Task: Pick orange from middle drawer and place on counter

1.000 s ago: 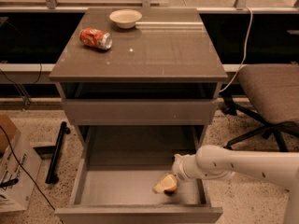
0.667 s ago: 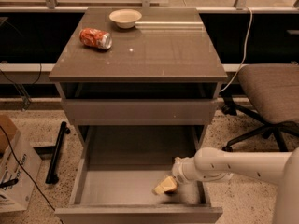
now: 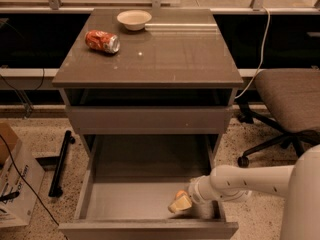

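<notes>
The middle drawer [image 3: 130, 204] is pulled open at the bottom of the cabinet, showing its flat bare floor. My gripper [image 3: 180, 203] reaches in from the right and sits low at the drawer's front right. A small patch of the orange [image 3: 180, 194] shows right at the gripper's tip; the rest of it is hidden by the gripper. The counter [image 3: 165, 54] is the glossy grey-brown top slab above.
A crushed orange-red soda can [image 3: 102, 40] and a pale bowl [image 3: 134, 19] lie on the counter's back left. A drawer with a flat front [image 3: 150, 119] is above the open one. An office chair [image 3: 290, 104] stands right, a cardboard box [image 3: 12, 184] left.
My gripper has sunk a little toward the drawer's front edge, staying at the orange. Nothing else has moved.
</notes>
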Action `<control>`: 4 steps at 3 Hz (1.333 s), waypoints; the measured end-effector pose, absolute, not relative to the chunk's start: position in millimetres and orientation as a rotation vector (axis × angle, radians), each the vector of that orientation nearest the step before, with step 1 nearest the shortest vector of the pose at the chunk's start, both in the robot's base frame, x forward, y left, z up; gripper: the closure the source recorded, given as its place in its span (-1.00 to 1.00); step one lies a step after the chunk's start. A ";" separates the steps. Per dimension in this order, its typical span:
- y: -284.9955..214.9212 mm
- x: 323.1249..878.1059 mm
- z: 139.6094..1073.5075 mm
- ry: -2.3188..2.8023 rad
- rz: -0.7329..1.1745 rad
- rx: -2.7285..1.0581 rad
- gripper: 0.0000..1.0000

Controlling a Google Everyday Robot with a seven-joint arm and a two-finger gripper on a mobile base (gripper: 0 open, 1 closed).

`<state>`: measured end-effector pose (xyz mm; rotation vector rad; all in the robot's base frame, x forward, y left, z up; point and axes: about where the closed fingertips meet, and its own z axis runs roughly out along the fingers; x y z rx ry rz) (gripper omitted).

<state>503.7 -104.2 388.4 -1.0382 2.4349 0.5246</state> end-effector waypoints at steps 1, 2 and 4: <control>-107.1 499.9 386.6 2.451 0.508 -1.029 -0.19; -107.6 497.8 386.6 2.459 0.505 -1.018 0.40; -101.8 519.2 448.7 2.301 0.567 -1.048 1.00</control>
